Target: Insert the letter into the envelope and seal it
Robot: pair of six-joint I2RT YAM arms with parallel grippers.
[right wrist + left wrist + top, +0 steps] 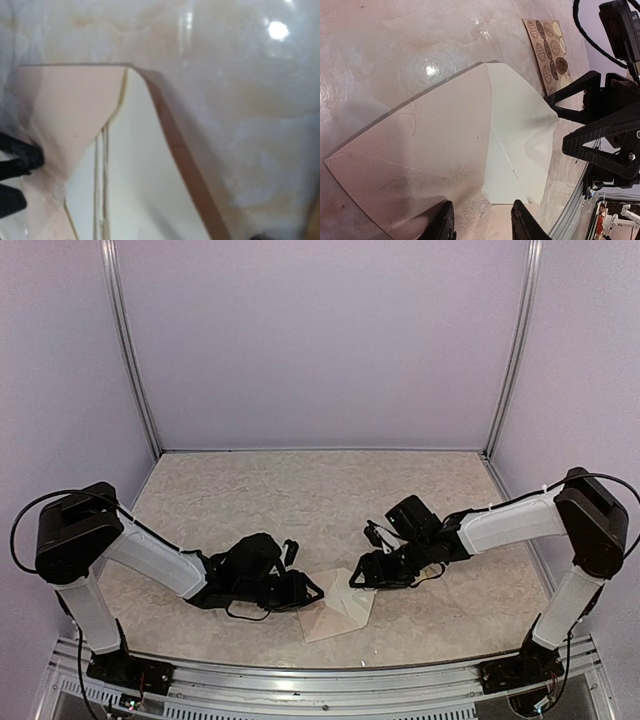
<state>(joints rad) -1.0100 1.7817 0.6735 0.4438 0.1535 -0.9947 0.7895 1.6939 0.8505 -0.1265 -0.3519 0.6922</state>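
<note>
At the near edge of the desk (300, 490), between the two arms, the envelope (338, 615) lies flat on the marbled surface, cream-beige and turned at a slant to the front rail. In the left wrist view the envelope (445, 150) fills most of the picture. Its pointed flap is turned out to the right, and the paler inner paper shows along the fold.

The left claw (312, 590) is down low at the envelope's left side. From its own camera the left claw (482, 220) has its two black fingers (445, 222) standing apart at the bottom edge, with a strip of paper and desk showing in the gap, and nothing is clamped between them.

The right claw (358, 578) sits low at the envelope's upper right corner. In the left wrist view the right claw (557, 122) also has its fingers spread, one above and one below the tip of the flap, which reaches in between them. Whether either finger touches the paper cannot be told.

Just beyond the flap a card of round brown and yellow stickers (551, 50) lies on the desk, partly behind the right claw.

The right wrist view shows the envelope (75, 115) up close and blurred.
</note>
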